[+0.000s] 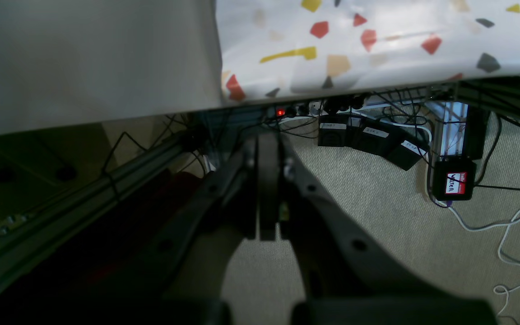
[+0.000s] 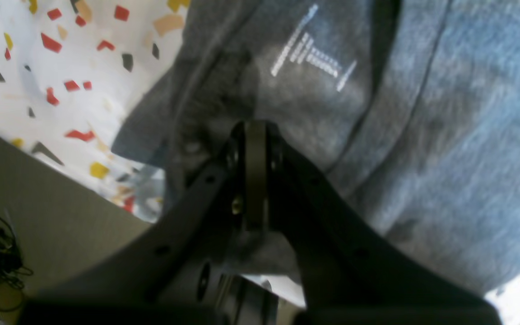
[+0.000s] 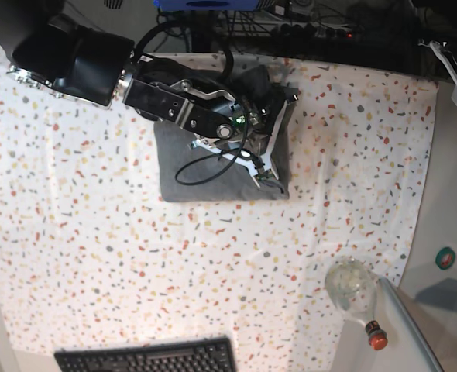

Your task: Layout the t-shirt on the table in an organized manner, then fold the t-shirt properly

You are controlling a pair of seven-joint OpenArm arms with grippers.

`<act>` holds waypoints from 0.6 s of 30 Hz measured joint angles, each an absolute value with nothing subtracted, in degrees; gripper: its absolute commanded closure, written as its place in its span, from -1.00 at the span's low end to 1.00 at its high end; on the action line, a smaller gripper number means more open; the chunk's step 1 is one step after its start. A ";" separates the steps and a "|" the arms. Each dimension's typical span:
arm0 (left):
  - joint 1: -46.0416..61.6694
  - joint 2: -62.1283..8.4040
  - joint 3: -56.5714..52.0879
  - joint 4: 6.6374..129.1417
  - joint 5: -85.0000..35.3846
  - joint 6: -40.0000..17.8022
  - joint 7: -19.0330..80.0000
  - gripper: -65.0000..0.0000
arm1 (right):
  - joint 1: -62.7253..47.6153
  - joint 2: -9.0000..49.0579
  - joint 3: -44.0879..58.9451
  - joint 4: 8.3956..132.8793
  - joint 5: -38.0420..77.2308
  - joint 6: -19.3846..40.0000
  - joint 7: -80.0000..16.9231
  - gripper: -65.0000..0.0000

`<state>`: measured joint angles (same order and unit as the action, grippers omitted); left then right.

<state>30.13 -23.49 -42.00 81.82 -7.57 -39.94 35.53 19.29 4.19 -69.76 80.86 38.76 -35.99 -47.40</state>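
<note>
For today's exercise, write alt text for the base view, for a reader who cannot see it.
A grey t-shirt, folded into a compact rectangle, lies on a speckled white table with the robot's right hand closed over its right edge. A black keyboard and a clear bottle sit along the bottom edge.

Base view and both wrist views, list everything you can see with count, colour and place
t-shirt: one, heather grey, folded into a compact block on the table, upper middle
table: one, white cloth with coloured flecks
keyboard: one, black, bottom edge
bottle: one, clear with red cap, lying at lower right
power bricks: several, black, on the floor under the table
right tool: shut, over the t-shirt
left tool: shut, off the table edge, holding nothing
</note>
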 measured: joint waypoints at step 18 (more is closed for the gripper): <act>30.13 -23.33 -42.02 81.82 -7.55 -39.94 35.53 1.00 | 21.58 -3.90 -70.00 79.33 38.72 -29.36 -47.46 1.00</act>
